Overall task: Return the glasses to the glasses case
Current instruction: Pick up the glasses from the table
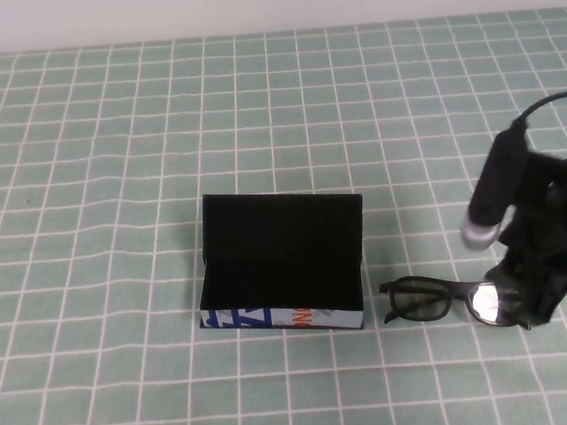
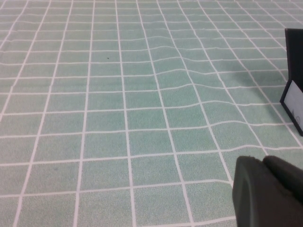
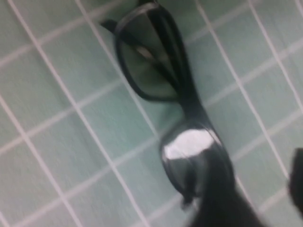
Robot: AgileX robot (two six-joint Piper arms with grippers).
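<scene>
Case (image 1: 280,258) open, nothing inside; glasses (image 1: 428,302) on counter (image 1: 110,189) at its 3 o'clock. Right end effector (image 1: 518,300) over right lens, grip unclear; left end effector (image 2: 267,189) cropped, state unclear.

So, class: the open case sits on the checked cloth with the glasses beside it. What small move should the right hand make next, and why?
Probably move left and down to the frame, still open. The right hand is still above the outer end of the glasses, which lie on the cloth beside the open glasses case, not in it. The left hand hangs apart.
</scene>
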